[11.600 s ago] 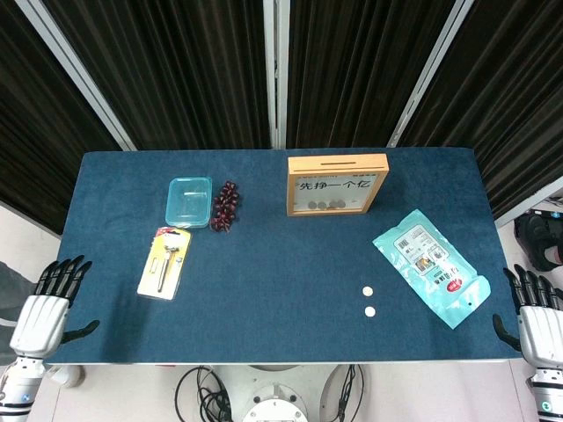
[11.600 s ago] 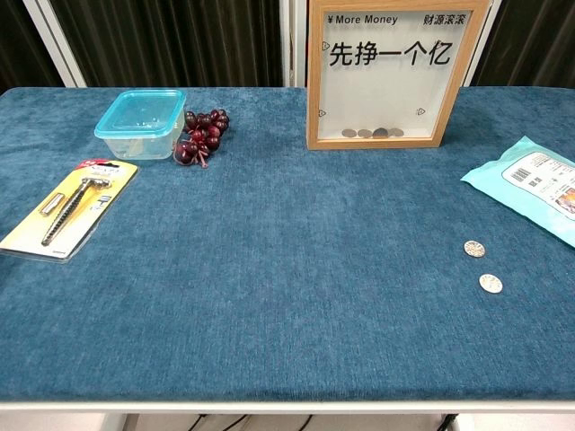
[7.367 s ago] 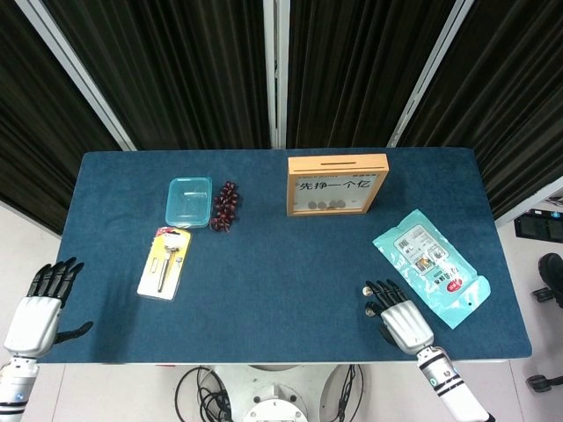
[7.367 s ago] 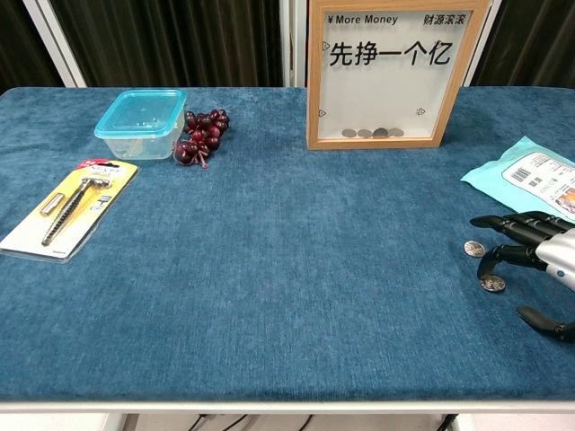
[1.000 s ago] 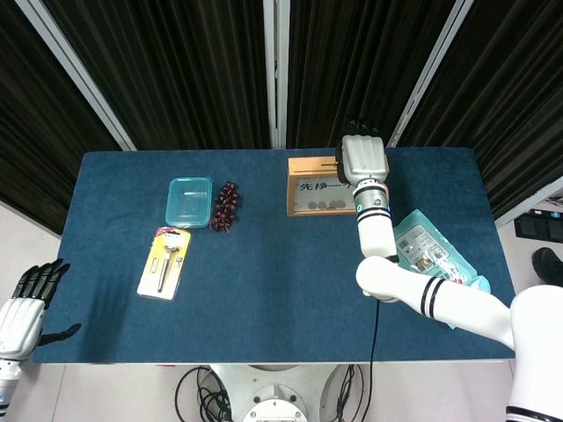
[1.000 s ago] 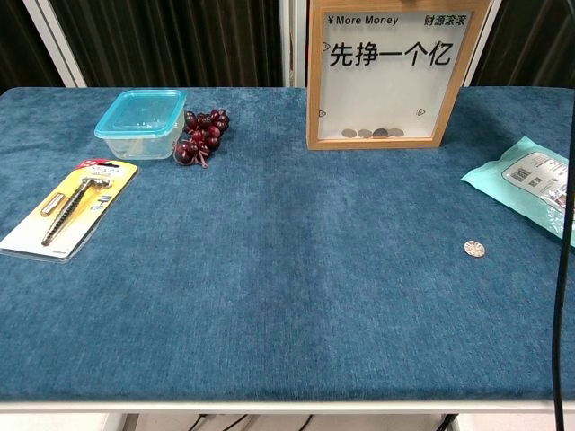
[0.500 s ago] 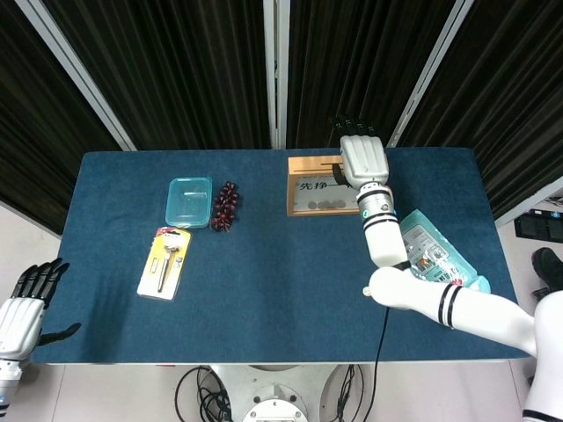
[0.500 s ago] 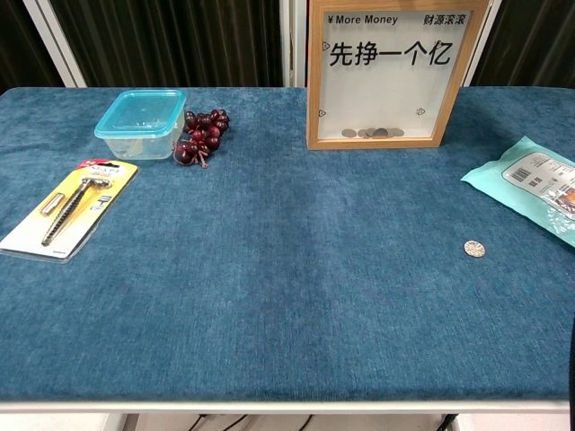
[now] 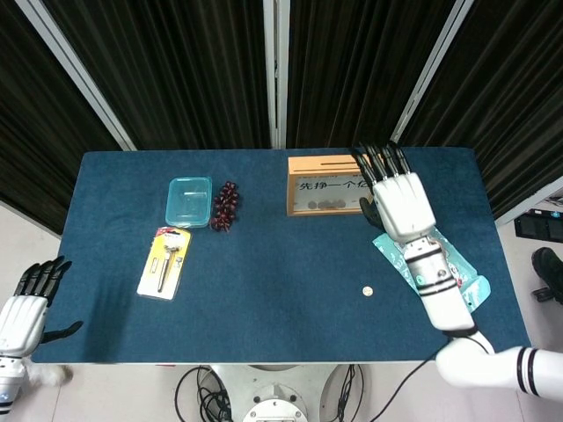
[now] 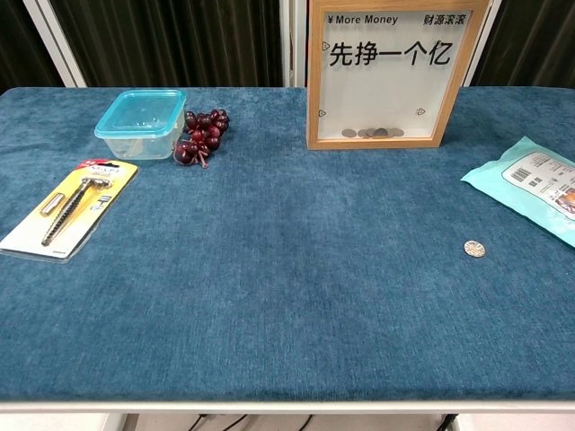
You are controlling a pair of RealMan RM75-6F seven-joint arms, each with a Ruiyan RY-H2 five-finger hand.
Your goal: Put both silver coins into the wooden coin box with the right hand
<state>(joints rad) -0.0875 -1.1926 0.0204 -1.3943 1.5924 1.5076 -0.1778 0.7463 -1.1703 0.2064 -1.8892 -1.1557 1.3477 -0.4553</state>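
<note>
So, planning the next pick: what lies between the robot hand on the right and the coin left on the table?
The teal packet's corner, then bare blue cloth, as the head view shows: the right robot hand hangs open beside the coin box, and nothing else sits between it and the coin.

right hand (image 9: pixel 403 204): silver back, black fingers | forearm: white, black bands | left hand (image 9: pixel 23 306): same

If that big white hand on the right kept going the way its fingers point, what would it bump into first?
Probably nothing on the table: the right hand points past the wooden coin box corner toward the dark curtain. Its height is unclear.
</note>
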